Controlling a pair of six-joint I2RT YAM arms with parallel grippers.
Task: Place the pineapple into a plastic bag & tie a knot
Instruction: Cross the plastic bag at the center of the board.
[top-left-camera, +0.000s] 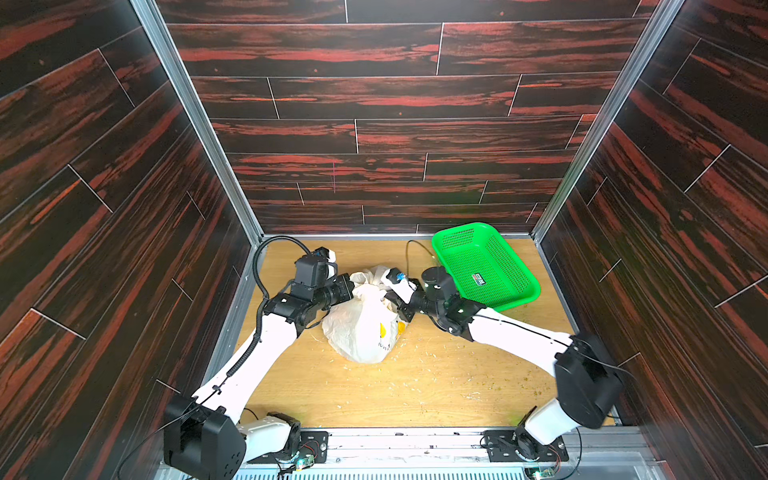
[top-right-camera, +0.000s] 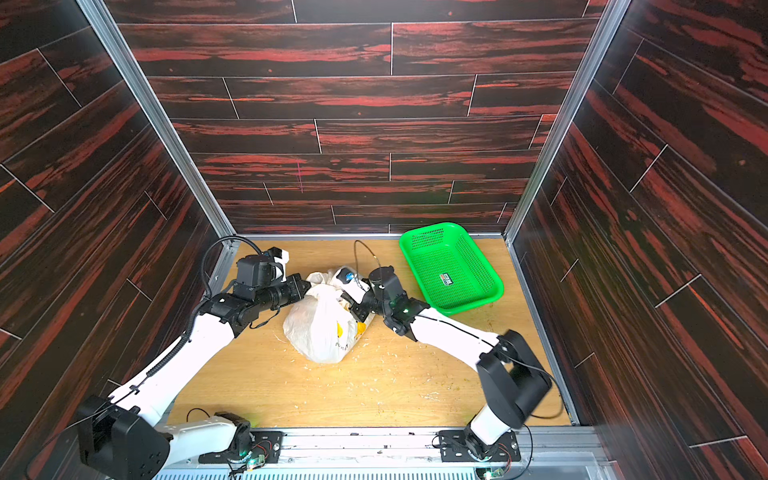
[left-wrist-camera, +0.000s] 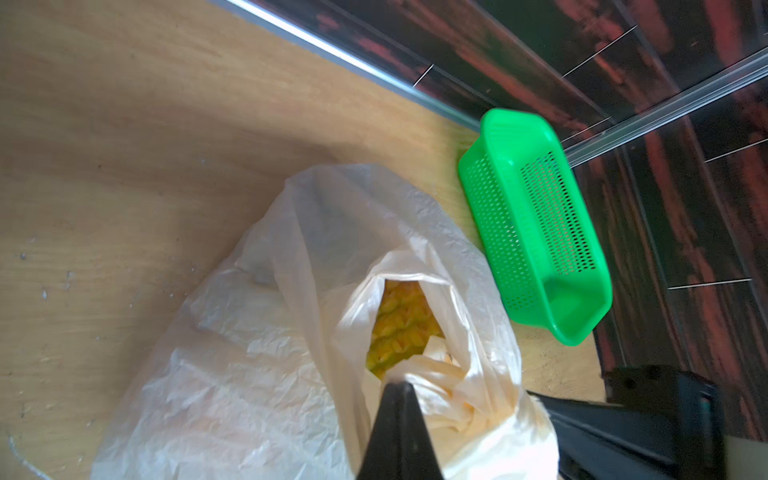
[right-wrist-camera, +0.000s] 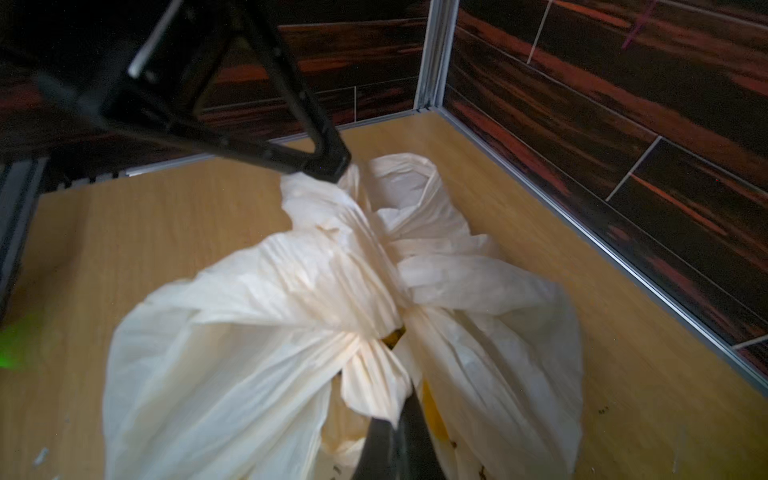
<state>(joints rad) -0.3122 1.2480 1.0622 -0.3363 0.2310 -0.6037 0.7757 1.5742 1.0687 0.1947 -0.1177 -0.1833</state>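
The white plastic bag (top-left-camera: 365, 328) (top-right-camera: 320, 328) lies mid-table in both top views, with yellow prints on its side. The yellow pineapple (left-wrist-camera: 399, 328) shows through the bag's mouth in the left wrist view. My left gripper (top-left-camera: 353, 286) (left-wrist-camera: 399, 386) is shut on one handle strap at the bag's top left. My right gripper (top-left-camera: 391, 297) (right-wrist-camera: 395, 415) is shut on another strap from the right. Between them the straps cross in a loose knot (right-wrist-camera: 388, 253), with a handle loop sticking up behind it. The left gripper (right-wrist-camera: 332, 170) also shows in the right wrist view.
A green mesh basket (top-left-camera: 484, 266) (top-right-camera: 451, 268) (left-wrist-camera: 536, 232) stands at the back right, close behind the right arm. Small pale and green crumbs litter the wooden table (top-left-camera: 415, 386). Dark walls with metal rails enclose the table on three sides.
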